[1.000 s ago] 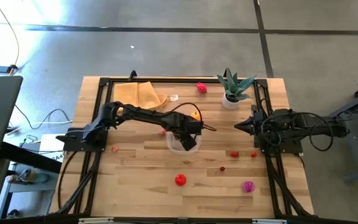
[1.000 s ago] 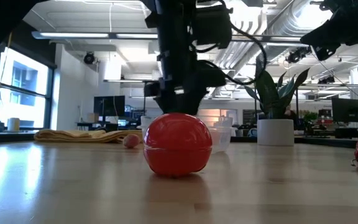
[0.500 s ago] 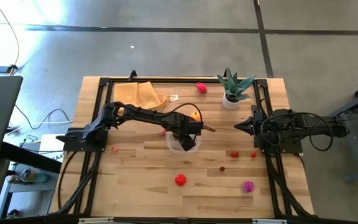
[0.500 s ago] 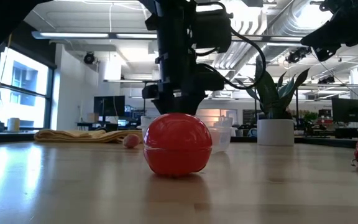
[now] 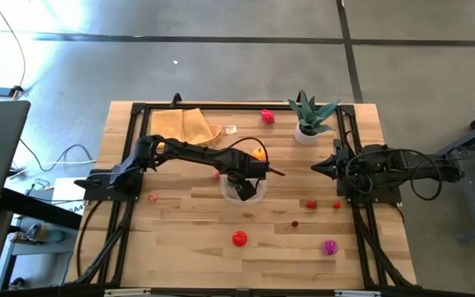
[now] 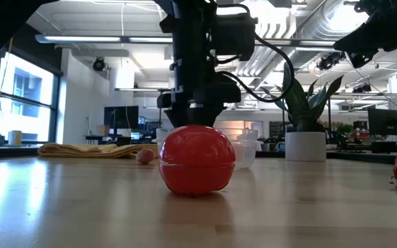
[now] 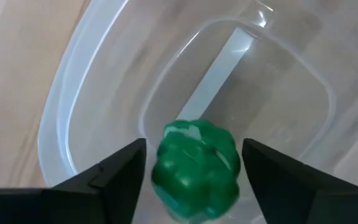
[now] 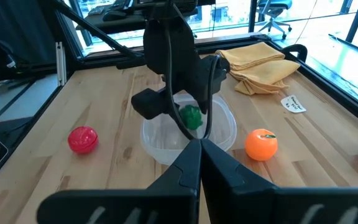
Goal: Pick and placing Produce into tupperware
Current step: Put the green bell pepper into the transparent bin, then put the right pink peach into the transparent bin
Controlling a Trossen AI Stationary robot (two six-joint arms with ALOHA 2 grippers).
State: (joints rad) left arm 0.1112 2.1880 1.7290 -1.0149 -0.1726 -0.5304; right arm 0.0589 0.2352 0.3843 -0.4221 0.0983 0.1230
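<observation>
L gripper (image 7: pixel 194 163) sits right over the tub (image 7: pixel 73 124), fingers (image 7: pixel 120 171) parted w/ gaps either side of the green piece (image 7: pixel 196 169) between them; can't tell if it's touching a finger or loose. Green piece is within the tub's outline, tub floor showing behind it. R-wrist view has the same: L gripper (image 8: pixel 188 118) w/ green piece (image 8: pixel 191 116) at its tips, above the tub (image 8: pixel 219 134).

High view: L gripper (image 5: pixel 243 185) over the tub (image 5: pixel 242 194), mid-table. Just beside it, toward the table's back edge: orange (image 5: pixel 258 153). Small pink piece (image 5: pixel 216 175) near the L arm. Toward the front edge from the gripper: red ball (image 5: pixel 238 238), tiny dark red bit (image 5: pixel 295 223). Toward the R arm: two small red pieces (image 5: pixel 311 204), (image 5: pixel 336 205). Farther, front-right: magenta piece (image 5: pixel 329 247). Pink bit (image 5: pixel 152 197) by the L arm base. Back edge: red piece (image 5: pixel 267 116), plant (image 5: pixel 309 116), tan cloth (image 5: pixel 185 125), white tag (image 5: pixel 231 129).

R gripper (image 5: pixel 316 167) parked well apart from the tub, by its base, fingers closed together, holding nothing.

Low view: red ball (image 6: pixel 196 160) nearest the cam, L arm behind it.
</observation>
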